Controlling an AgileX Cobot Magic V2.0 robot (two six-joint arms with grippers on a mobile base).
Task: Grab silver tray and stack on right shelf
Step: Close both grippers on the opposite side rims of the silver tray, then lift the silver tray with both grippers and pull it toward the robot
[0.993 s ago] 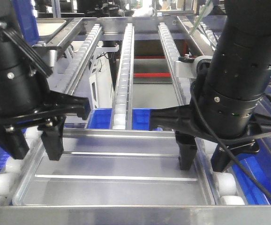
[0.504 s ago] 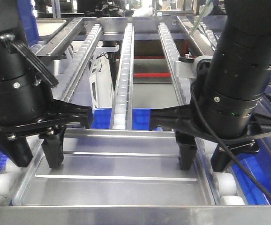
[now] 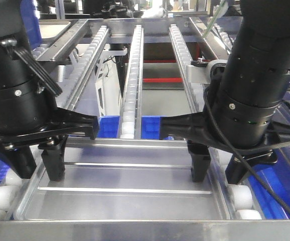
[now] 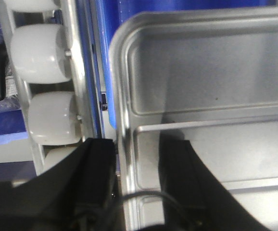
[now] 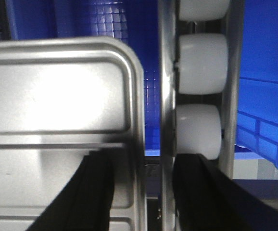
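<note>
Two black robot arms reach down over a roller shelf (image 3: pixel 130 108), and the silver tray (image 3: pixel 125 193) lies flat between them, directly under both pincers. The left pincer (image 3: pixel 37 173) is released. Its two fingers (image 3: pixel 53 163) stand well apart and straddle the tray's left rim, one inside over the tray floor and one outside by the rollers. The left wrist view shows the rolled rim running up between the two dark fingers, with a gap to the inner one. Pale rollers (image 4: pixel 38 53) sit just outside that pincer, beyond a steel rail.

The right pincer (image 3: pixel 218 175) is likewise released and straddles the tray's right rim. Its inner finger hangs over the tray floor near a raised ridge and its outer finger sits beside the white rollers (image 5: pixel 201 62). The right wrist view shows clear space on both sides of the rim, so neither finger presses on it.

The tray's near long edge lies just behind the flat steel front bar (image 3: pixel 135 231), below both pincers in the front view. Two raised ridges cross the tray floor from one pincer to the other. Beyond the pincers, blue bins (image 3: pixel 155 126) show at the tray's far edge. Three roller lanes run away toward the back of the rack, over a red crossbar (image 3: pixel 162 80).
</note>
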